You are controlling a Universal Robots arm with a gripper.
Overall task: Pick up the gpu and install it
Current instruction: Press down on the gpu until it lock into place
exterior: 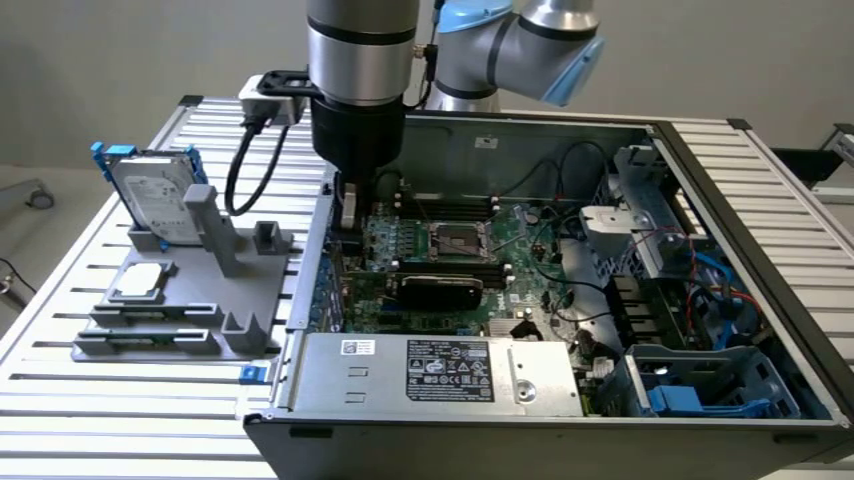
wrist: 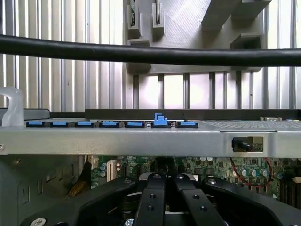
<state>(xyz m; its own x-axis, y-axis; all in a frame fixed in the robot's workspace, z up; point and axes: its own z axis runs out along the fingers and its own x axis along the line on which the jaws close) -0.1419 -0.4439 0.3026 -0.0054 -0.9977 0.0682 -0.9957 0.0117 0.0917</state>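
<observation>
Black-shrouded, the gpu point(exterior: 441, 291) already sits in your open computer case point(exterior: 747, 200), lying across the green motherboard point(exterior: 527, 245) just below the processor socket. Your gripper point(exterior: 350, 215) hangs inside the case by the wall on the exterior view's left, jaws clenched on nothing. On the slatted surface point(exterior: 80, 400), the grey rack point(exterior: 200, 300) holds an upright blue-framed hard drive point(exterior: 151, 195) and a flat silver processor point(exterior: 142, 281).

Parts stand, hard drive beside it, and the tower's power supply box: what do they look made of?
The parts stand looks like matte grey plastic, perhaps printed: uniform dull colour, blocky posts. The hard drive upright in it shows a shiny silver metal face within a blue, plastic-looking frame. The power supply box looks like bare sheet metal: pale grey sheen, folded edges, a printed label.
</observation>
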